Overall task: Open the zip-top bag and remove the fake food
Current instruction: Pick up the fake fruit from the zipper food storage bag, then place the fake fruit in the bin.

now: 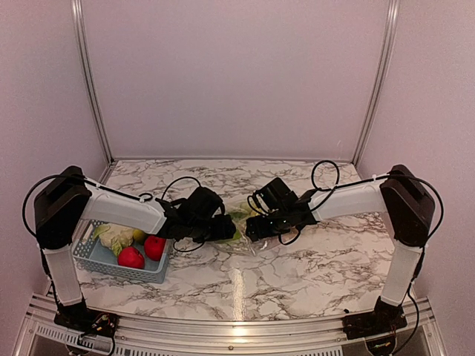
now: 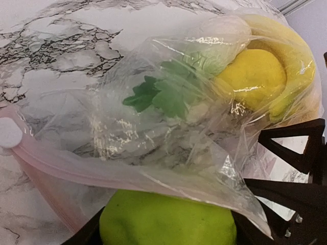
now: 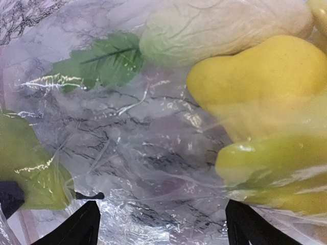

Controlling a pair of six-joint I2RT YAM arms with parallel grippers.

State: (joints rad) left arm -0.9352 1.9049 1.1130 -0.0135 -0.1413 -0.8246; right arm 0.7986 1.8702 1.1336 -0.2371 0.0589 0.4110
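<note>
Finds the zip-top bag [image 1: 241, 215] lying at the centre of the marble table [image 1: 312, 274], flanked by both arms: left claw [image 2: 176, 227] at its nine o'clock, right claw [image 3: 163, 229] at its three o'clock. Grasps the green pear [image 2: 163, 217] with the left claw, jaws against both flanks, judging by the wrist view; cannot rule out film trapped between jaw and fruit. Places that pear just below the pink zip strip [image 2: 76, 166], seemingly at or outside the bag's mouth, hence probably the piece now on its way out. Hangs the right claw released, jaws spread wide just over the crinkled film, clamping nothing; likely posted there to pin or pinch the plastic and stop the bag trailing after the pear. Shows inside the bag a yellow lemon [image 2: 250, 76], a banana [image 2: 294, 61] and a pale cabbage [image 3: 225, 25], bunched toward the closed end, away from the mouth, thus harder to reach without a hold on the bag. Shows at the table's eight o'clock, beside the left arm, a light blue basket [image 1: 111, 271] with red apples [image 1: 154, 246] and a leafy cabbage [image 1: 113, 236], presumably the drop-off for removed pieces. Reads as partway through: several pieces yet to extract.
</note>
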